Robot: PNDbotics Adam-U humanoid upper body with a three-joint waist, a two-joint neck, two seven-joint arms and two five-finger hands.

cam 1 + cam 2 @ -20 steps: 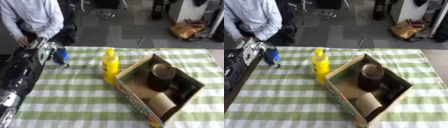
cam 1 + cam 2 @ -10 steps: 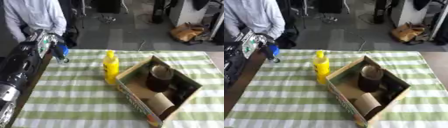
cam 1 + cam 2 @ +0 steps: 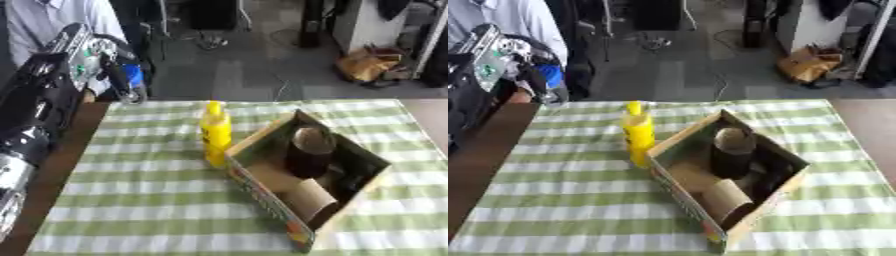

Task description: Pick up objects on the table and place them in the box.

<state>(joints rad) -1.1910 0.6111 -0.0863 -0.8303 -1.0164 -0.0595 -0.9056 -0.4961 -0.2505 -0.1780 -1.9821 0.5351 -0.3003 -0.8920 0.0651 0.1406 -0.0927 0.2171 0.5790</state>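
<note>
My left hand (image 3: 98, 56) is raised over the table's far left corner, with its fingers curled round a blue object (image 3: 132, 80) that hangs clear of the cloth. A yellow bottle (image 3: 215, 133) stands upright on the green checked cloth, touching the left wall of an open cardboard box (image 3: 262, 192). Inside the box a dark cylinder (image 3: 307, 149) stands at the far end and a cardboard roll (image 3: 306, 200) lies nearer me. My right hand appears in neither view.
The checked cloth (image 3: 147, 201) covers the table, and bare brown wood (image 3: 59, 166) shows along its left edge. A person in a white shirt (image 3: 51, 20) sits behind the far left corner. A brown bag (image 3: 368, 65) lies on the floor beyond.
My left hand has lifted the blue object up and away from the cloth toward the far left corner. The camera has shifted a little. Bottle and box stay put.
</note>
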